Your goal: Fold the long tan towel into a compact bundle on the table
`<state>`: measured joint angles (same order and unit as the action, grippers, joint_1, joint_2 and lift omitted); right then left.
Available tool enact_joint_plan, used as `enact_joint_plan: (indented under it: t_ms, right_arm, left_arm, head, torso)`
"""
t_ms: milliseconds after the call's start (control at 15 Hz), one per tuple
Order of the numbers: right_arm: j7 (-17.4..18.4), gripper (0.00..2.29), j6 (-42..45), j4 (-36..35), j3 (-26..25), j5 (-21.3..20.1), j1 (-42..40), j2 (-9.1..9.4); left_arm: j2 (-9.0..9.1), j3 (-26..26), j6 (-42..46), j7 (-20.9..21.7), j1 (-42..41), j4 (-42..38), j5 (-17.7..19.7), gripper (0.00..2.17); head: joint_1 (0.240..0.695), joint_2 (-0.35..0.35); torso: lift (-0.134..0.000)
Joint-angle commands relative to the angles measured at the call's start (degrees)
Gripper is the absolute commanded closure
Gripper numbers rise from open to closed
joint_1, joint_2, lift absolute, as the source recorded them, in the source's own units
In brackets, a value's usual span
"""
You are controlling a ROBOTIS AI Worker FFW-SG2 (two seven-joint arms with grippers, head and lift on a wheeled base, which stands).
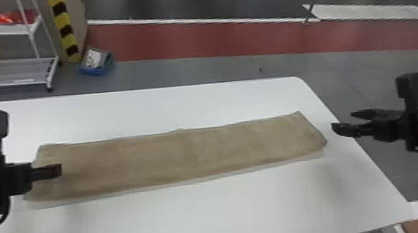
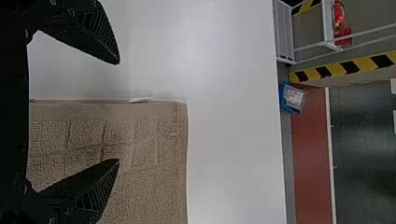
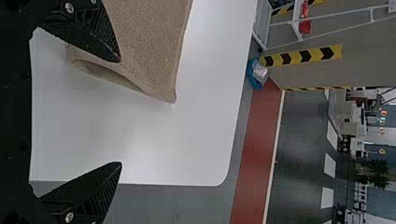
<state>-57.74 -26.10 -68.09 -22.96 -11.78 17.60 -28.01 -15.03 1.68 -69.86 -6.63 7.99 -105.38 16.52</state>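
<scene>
Over the left end of the long tan towel [image 1: 172,157], my left fingers [image 2: 88,189] stand spread, one above the cloth and the other above bare worktop [image 1: 191,217], with the towel's short edge running between them. My right fingers [image 3: 95,39] are parted too, holding nothing, just outside the opposite end and close to the worktop's right side. So my left arm is the nearer to its end; the right would have to come inward, to my left, before it could pinch anything.

Between the two, the towel lies flat on the worktop with its long axis crossing in front of me from left to right, the right end lying slightly farther away. At that right end the layers gape a little along the short edge, so a shallow pinch might catch only the upper one. I judge the coming fold should carry one end along that axis toward the other, keeping the long sides lined up; the compact bundle is not yet begun.

Beyond the towel runs a strip of worktop, then its far edge, and on the floor past it a blue bin [image 1: 93,71].
</scene>
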Motion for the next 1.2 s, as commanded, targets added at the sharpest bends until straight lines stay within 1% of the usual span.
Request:
enact_joint_plan:
  t_ms: [0, 267, 400, 600, 733, 800, 933, 1000, 1067, 1133]
  right_arm:
    - [0.0, 0.09, 0.12, 0.06, -0.77, 0.09, -0.02, -0.03]
    - [0.0, 0.09, 0.12, -0.02, -1.21, 0.01, -0.19, -0.03]
    - [0.0, 0.09, -0.41, -0.46, 0.02, -0.26, -0.19, 0.23]
    - [0.09, 0.09, -1.81, -3.8, 0.02, 0.01, -0.28, 2.26]
    - [0.0, 0.09, -4.98, -8.64, -0.07, 0.36, -1.16, 3.93]
    - [0.0, 0.09, -6.38, -11.89, 0.1, 1.24, -2.13, 5.07]
    - [0.0, 0.09, -9.72, -16.99, 0.63, 3.52, -3.53, 6.65]
    - [-0.09, 0.1, -10.95, -19.18, 1.07, 3.61, -3.97, 7.62]
    - [-0.09, 0.13, -11.48, -20.59, 1.42, 3.7, -4.41, 8.14]
    - [-0.09, 0.13, -12.36, -21.73, 1.95, 3.96, -4.68, 8.58]
  left_arm:
    - [0.0, -0.01, -0.07, 0.03, 0.01, 0.0, -0.09, 0.15]
    - [-0.18, -0.01, -0.07, 0.03, 0.01, 0.0, -0.09, 0.15]
    - [-0.35, -0.27, -0.07, 0.21, 0.01, 0.0, -0.17, 0.16]
    - [-0.53, -0.45, -0.42, 0.56, -0.08, -0.18, -0.26, 0.21]
    - [-0.7, -0.45, -1.47, 0.65, -0.16, -0.27, -0.35, 0.21]
    - [-0.7, -0.45, -1.83, 1.18, -0.16, -0.18, -0.44, 0.22]
    - [-0.79, -0.45, -4.11, 2.85, 0.45, 0.0, -0.88, 0.46]
    - [-0.79, -0.45, -4.29, 2.85, 0.45, 0.0, -0.79, 0.64]
    - [-0.79, -0.54, -4.64, 2.93, 0.45, -0.18, -0.79, 0.75]
    - [-0.79, -0.54, -4.81, 2.93, 0.45, -0.27, -0.7, 1.02]
  head:
    - [0.695, -0.197]
    - [0.695, -0.204]
    - [0.695, -0.205]
    - [0.695, -0.195]
    - [0.695, -0.177]
    - [0.695, -0.17]
    - [0.695, -0.153]
    - [0.695, -0.142]
    - [0.695, -0.133]
    - [0.695, -0.121]
  torso:
    - [-0.125]
    - [-0.125]
    - [-0.125]
    - [-0.125]
    - [-0.125]
    - [-0.125]
    - [-0.125]
    - [-0.125]
    - [-0.125]
    - [-0.125]
